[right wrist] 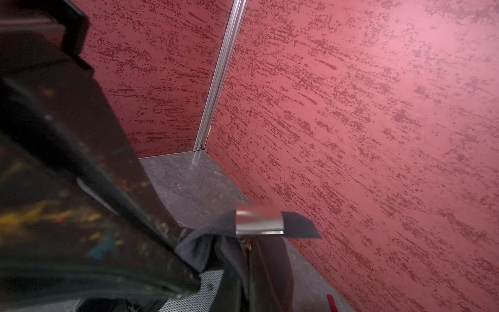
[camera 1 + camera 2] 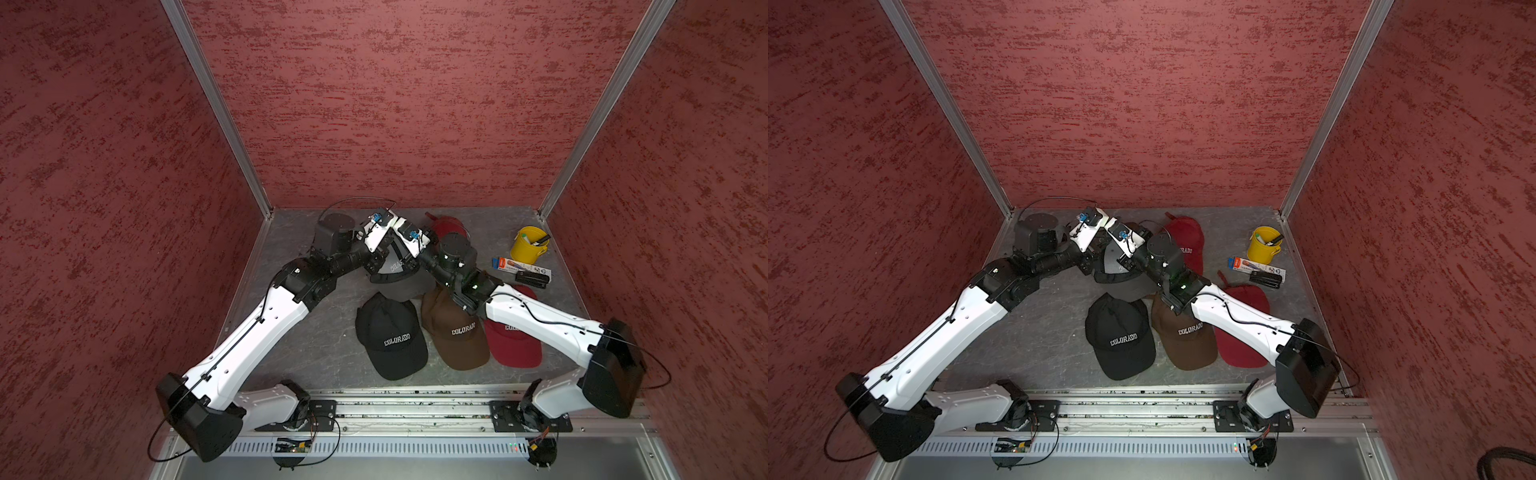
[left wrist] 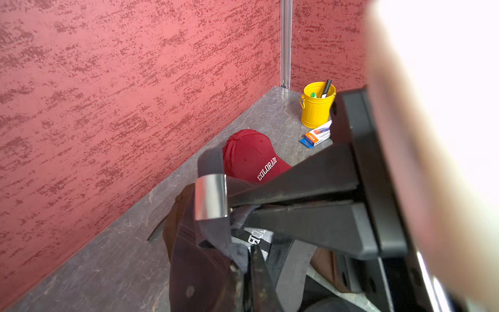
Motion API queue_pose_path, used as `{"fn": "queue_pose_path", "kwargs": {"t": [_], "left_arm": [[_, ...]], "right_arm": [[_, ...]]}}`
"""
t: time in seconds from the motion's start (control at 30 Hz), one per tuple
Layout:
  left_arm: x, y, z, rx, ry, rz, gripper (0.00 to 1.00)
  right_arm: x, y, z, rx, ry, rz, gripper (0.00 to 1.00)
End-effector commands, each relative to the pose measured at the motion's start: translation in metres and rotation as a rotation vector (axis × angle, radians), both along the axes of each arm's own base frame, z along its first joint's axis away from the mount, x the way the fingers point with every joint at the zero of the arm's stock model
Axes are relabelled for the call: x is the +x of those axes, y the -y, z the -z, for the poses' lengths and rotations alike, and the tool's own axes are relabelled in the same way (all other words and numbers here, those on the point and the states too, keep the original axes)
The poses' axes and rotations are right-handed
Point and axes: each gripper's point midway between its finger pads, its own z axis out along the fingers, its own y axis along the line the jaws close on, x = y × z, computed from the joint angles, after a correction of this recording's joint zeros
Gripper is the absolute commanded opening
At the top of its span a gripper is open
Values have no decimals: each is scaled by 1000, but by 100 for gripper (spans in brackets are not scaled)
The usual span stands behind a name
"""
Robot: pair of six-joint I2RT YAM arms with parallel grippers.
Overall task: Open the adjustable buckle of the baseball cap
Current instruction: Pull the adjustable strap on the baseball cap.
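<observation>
Probably a robotics lab booth: red textured wall panels, aluminium corner posts, arms on a rail.

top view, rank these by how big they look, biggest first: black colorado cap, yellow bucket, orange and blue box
1. black cap
2. yellow bucket
3. orange and blue box. It is close to the bucket, longer but thinner, and a black item overlaps its edge, so this ranking is unsure.

**Materials and surface finishes on the desk**
Buckle: polished, mirror-bright metal. Grey cap: matt woven cloth, mesh inside. Desk: smooth, veined, stone-look top with a dull sheen. Walls: rough, mottled red coating. Yellow bucket: glossy, ribbed.
</observation>
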Motion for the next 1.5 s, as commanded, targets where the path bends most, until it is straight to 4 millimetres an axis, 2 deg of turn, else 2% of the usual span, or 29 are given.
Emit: {"fn": "queue_pose_path", "kwargs": {"t": [0.0,0.73,0.97,1.03,1.07,1.23,1.33,1.4,1.47], "left_arm": [[-6,2,-11,-25,37,18,1],[-9,-15,16,-4,-15,-59,0],[9,-27,10,-65,-13,-150,0],[16,-32,7,-98,-19,-195,19],[19,-34,7,-109,-21,-214,22],[38,-54,-5,-274,-49,-319,25],[44,-63,-5,-332,-85,-334,27],[42,-62,-3,-325,-83,-324,53],[36,-61,-2,-317,-70,-311,56]], "right_arm": [[3,1,-25,72,17,28,0],[16,25,-50,230,-15,168,0],[27,31,-56,290,-57,236,0],[31,35,-58,319,-69,271,0],[32,36,-59,330,-74,281,0],[37,34,-66,375,-99,290,0],[40,32,-70,393,-107,292,0],[44,30,-73,402,-121,304,0],[48,29,-77,411,-134,317,0]]}}
